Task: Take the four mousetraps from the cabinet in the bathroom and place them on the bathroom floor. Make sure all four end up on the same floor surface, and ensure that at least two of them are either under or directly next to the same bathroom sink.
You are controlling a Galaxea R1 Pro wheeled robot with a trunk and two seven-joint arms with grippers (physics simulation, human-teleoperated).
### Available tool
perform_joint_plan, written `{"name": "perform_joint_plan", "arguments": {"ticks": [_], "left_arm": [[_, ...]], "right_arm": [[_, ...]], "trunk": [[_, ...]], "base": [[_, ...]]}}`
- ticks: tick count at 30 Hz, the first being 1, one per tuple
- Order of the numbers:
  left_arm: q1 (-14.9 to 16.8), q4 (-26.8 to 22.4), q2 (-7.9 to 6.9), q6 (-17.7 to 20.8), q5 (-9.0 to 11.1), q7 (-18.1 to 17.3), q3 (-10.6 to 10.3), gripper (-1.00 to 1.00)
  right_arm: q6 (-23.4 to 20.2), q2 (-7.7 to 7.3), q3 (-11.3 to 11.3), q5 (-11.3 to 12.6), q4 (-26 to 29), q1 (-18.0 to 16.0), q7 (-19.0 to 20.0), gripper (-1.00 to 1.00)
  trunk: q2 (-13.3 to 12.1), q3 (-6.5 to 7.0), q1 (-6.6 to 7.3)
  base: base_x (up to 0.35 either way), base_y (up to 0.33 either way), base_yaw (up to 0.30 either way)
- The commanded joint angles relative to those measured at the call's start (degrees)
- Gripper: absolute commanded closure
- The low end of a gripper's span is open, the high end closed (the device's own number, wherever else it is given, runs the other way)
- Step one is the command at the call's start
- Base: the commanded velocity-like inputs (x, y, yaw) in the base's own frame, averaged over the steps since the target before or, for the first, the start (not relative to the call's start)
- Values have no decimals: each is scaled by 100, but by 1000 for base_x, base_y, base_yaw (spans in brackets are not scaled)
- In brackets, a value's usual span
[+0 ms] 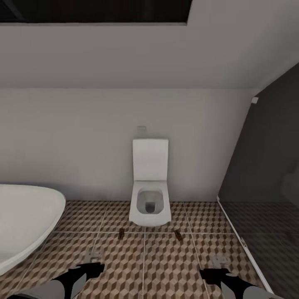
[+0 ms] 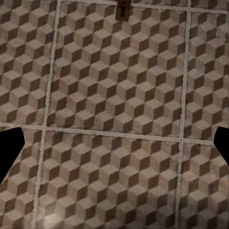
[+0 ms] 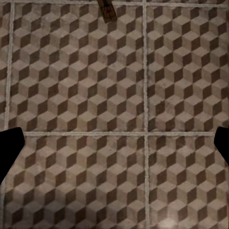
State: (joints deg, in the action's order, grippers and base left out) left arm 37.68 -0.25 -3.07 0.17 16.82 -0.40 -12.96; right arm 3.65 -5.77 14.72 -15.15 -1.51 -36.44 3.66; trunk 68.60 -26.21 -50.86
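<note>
Your left claw [image 1: 94, 258] and right claw [image 1: 217, 262] hang low over bathroom floor [image 1: 166, 265], both spread, empty; two mousetraps [image 1: 121, 234] ahead.

white toilet [image 1: 150, 195] against pale wall [image 1: 74, 137]

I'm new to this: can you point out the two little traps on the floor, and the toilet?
left mousetrap [image 1: 121, 234], head view, middle of slab.
right mousetrap [image 1: 178, 236], head view, middle of slab.
toilet [image 1: 150, 209], head view, bowl rim.

Head view toward toilet [image 1: 150, 189]; wrist views straight down onto shared tiled floor [image 2: 114, 119].
</note>
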Motion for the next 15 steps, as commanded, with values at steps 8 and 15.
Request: {"name": "perform_joint_plan", "arguments": {"ticks": [8,15], "left_arm": [[3,2,-1,8,58,-4,-49,-100],[3,6,4,36,65,-7,-49,-100]], "right_arm": [[31,-4,49,-42,-16,-5,12,-100],[31,-4,49,-35,-16,-9,12,-100]], "trunk": [[4,-6,4],[4,-6,4]], "base": [[-313,0,0],[-97,0,0]]}}
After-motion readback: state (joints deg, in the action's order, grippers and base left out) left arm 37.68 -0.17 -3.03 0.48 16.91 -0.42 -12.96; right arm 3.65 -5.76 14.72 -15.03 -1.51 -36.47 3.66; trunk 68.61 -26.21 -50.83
